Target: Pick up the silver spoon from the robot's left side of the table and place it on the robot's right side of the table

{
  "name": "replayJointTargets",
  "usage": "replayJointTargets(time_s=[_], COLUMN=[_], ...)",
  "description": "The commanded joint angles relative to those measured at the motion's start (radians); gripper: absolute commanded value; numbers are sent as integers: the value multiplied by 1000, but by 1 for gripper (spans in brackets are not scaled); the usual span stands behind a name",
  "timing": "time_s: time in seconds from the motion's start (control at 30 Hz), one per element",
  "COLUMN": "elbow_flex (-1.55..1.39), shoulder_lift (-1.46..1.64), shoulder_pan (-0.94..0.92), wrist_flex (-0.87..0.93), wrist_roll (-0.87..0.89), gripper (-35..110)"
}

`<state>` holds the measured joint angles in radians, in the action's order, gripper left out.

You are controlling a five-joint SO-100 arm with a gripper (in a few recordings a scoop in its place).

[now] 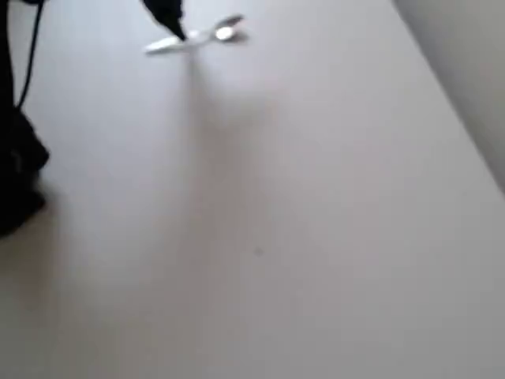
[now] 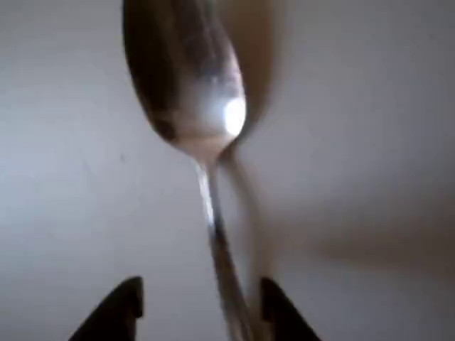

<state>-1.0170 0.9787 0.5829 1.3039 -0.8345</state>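
The silver spoon lies near the top edge of the white table in the overhead view, bowl to the right and handle to the left. My black gripper comes down onto the middle of its handle. In the wrist view the spoon points away from me, bowl at the top, and casts a shadow to its right. Its handle runs down between my two dark fingertips, close against the right one. My gripper stands open, the tips well apart on either side of the handle.
Dark arm parts and a cable stand at the left edge of the overhead view. The table's straight edge runs diagonally at the upper right, with grey floor beyond it.
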Motion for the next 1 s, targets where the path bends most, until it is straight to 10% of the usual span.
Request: replayJointTargets(time_s=[0.0,0.97], elbow_flex=[87,20], shoulder_lift=[-31,126], shoulder_pan=[-17,-282], wrist_flex=[-8,20], wrist_roll=[-15,385], gripper=[14,-1])
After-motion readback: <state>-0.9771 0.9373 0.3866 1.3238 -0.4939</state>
